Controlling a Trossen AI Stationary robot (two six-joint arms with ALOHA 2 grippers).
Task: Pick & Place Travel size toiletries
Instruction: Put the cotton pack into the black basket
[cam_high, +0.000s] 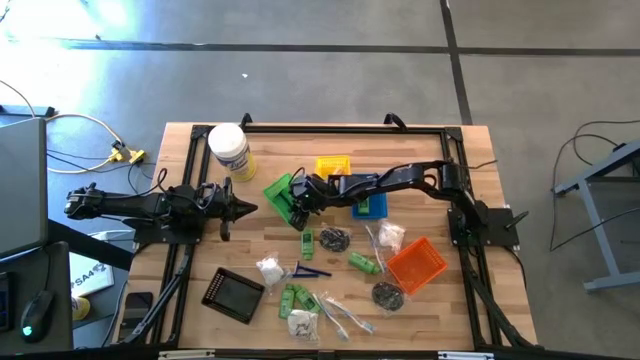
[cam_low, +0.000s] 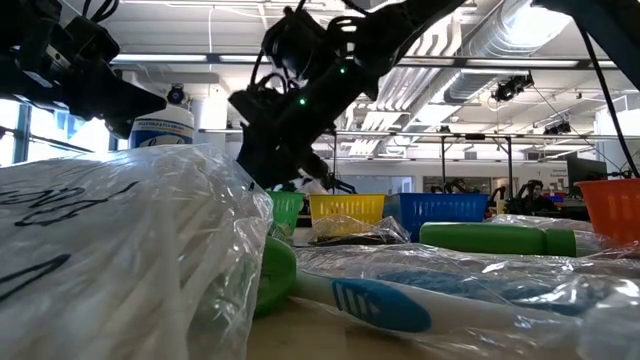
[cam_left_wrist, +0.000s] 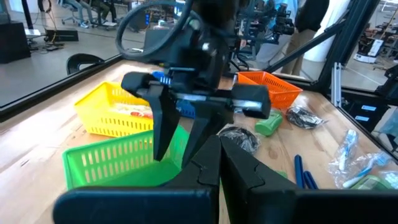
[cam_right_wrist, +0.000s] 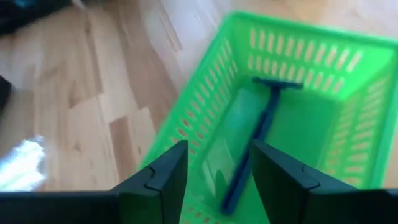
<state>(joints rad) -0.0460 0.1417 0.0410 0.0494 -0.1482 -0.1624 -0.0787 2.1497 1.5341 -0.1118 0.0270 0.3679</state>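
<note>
A green basket (cam_high: 280, 190) stands on the table's far middle. A dark blue razor (cam_right_wrist: 260, 134) lies inside it on its floor, with the head near one wall. My right gripper (cam_right_wrist: 219, 180) hangs open just above the basket (cam_right_wrist: 292, 81), slanting down, and the razor's handle end shows in the gap below the fingers. I see no touch. More travel size toiletries lie nearer: green bottles (cam_high: 362, 262), dark round pieces (cam_high: 334, 238), white packets (cam_high: 270, 268), and bagged toothbrushes (cam_high: 340, 312). My left gripper (cam_high: 245, 208) waits shut at the table's left, pointing level.
A yellow basket (cam_high: 333, 166) and a blue basket (cam_high: 370, 206) stand beside the green one, under the right arm. An orange basket (cam_high: 417, 263) sits near right and a black tray (cam_high: 232, 295) near left. A white jar (cam_high: 229, 150) stands at the far left.
</note>
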